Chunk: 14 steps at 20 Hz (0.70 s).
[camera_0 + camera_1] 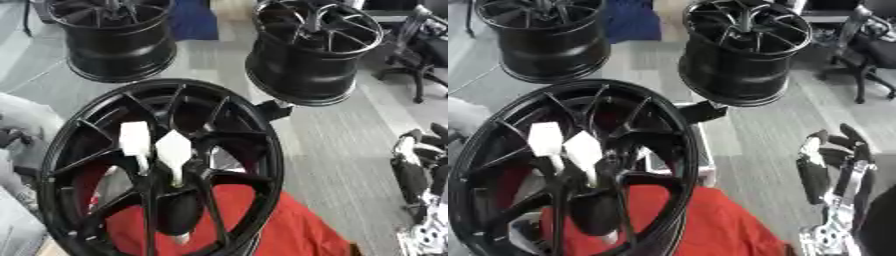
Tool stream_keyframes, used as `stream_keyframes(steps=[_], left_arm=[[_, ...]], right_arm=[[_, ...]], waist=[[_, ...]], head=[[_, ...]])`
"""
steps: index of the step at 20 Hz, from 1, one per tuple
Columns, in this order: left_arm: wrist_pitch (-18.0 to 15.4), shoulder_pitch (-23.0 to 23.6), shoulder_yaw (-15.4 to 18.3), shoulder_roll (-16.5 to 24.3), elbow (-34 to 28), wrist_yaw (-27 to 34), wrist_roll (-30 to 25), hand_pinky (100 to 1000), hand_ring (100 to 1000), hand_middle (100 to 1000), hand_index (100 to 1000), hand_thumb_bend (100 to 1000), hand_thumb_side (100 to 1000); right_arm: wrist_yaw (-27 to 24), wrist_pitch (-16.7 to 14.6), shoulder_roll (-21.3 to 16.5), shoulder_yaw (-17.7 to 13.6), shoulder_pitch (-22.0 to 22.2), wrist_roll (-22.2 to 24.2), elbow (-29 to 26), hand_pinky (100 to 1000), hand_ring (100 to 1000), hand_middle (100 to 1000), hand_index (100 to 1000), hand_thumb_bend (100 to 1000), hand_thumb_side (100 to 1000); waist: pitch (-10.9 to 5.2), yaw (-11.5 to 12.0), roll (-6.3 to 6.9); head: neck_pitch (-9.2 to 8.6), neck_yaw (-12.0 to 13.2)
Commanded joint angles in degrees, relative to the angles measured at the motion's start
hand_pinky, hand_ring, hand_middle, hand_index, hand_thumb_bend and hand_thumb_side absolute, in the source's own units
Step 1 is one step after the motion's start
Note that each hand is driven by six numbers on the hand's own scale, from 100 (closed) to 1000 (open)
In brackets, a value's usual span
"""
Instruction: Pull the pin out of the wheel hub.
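Grey floor behind; open right hand point(833, 165) waits right of the black spoked wheel hub point(162, 170); white pins point(173, 150) may jam if pulled crooked.

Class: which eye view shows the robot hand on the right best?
The right eye view: the right robot hand shows whole, fingers up, beside the wheel hub. The left eye view crowds it against the edge.

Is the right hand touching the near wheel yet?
Apart. The right eye view shows the right hand at the right edge, with bare grey floor between it and the near wheel.
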Motion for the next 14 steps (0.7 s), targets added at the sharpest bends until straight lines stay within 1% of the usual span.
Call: stream_keyframes(steps=[1, 3, 6, 8, 10, 12, 14], left_arm=[[3.76, -0.74, 1.30, -3.04, -2.59, -1.25, 3.04, 592, 576, 635, 772, 100, 778], [5.70, -0.91, 1.28, -4.80, -2.91, -2.12, 5.25, 589, 573, 631, 769, 100, 791], [7.65, -0.61, 0.87, -6.05, -3.07, -3.18, 7.74, 586, 570, 626, 767, 100, 797], [8.27, -0.46, 0.59, -6.43, -3.19, -3.66, 8.73, 586, 569, 625, 766, 100, 799], [8.68, -0.43, 0.38, -6.65, -3.28, -4.06, 9.31, 586, 569, 625, 768, 100, 801], [8.84, -0.40, 0.17, -6.77, -3.41, -4.44, 9.54, 586, 569, 625, 768, 100, 788], [8.91, -0.33, 0.00, -6.91, -3.52, -4.76, 9.54, 586, 569, 624, 768, 100, 796]], right_arm=[[-0.41, -0.10, -0.14, -0.22, -0.39, -0.12, -1.02, 641, 593, 636, 823, 100, 429], [-0.44, -0.07, -0.12, -0.16, -0.40, -0.08, -1.02, 641, 593, 636, 823, 100, 427], [-0.46, -0.11, -0.09, -0.17, -0.43, -0.08, -1.02, 641, 593, 636, 823, 100, 428], [-0.46, -0.14, -0.07, -0.18, -0.47, -0.13, -1.02, 641, 593, 636, 823, 100, 419], [-0.46, -0.16, -0.03, -0.15, -0.47, -0.09, -1.02, 641, 593, 637, 823, 100, 428], [-0.45, -0.18, -0.08, -0.13, -0.50, -0.06, -1.02, 641, 593, 637, 823, 100, 426], [-0.46, -0.18, -0.07, -0.15, -0.50, -0.07, -1.02, 641, 593, 637, 823, 100, 428]], waist=[[-0.40, 0.13, 0.17], [-0.36, 0.19, 0.15], [-0.33, 0.12, 0.19], [-0.28, 0.08, 0.20], [-0.27, 0.07, 0.19], [-0.25, 0.06, 0.19], [-0.26, 0.08, 0.18]], head=[[-0.16, -0.17], [-0.16, -0.25], [-0.16, -0.31], [-0.16, -0.34], [-0.16, -0.25], [-0.16, -0.12], [-0.16, -0.18]])
